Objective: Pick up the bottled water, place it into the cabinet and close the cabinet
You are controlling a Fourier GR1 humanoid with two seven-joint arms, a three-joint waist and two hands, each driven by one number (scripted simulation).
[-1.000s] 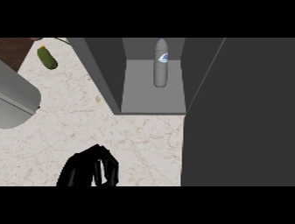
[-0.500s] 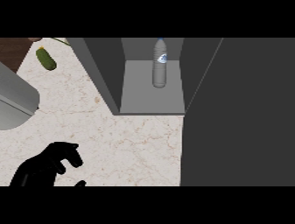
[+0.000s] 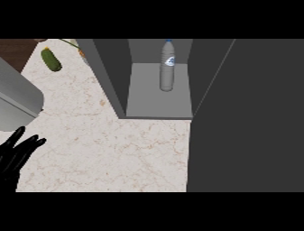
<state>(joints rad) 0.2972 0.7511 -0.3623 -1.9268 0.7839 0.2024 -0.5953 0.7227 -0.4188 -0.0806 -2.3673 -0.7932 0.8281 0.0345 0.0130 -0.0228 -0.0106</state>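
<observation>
The bottled water [image 3: 168, 67] stands upright inside the grey cabinet [image 3: 158, 106], near the back of its floor, with a blue and white label near its top. The cabinet's dark door [image 3: 254, 117] hangs open and fills the right of the view. My left hand [image 3: 6, 160] is at the lower left edge over the counter, fingers straight and pointing up, holding nothing, far from the bottle and the cabinet. My right hand does not show.
A large grey rounded body [image 3: 4, 94] slants across the left edge; what it is I cannot tell. A green vegetable [image 3: 51, 59] lies at the back left. Pale marble counter [image 3: 114, 149] stretches between my hand and the cabinet.
My left hand has drawn back from the lower middle to the lower left edge, and its fingers have straightened. The bottle and the door have not moved.
</observation>
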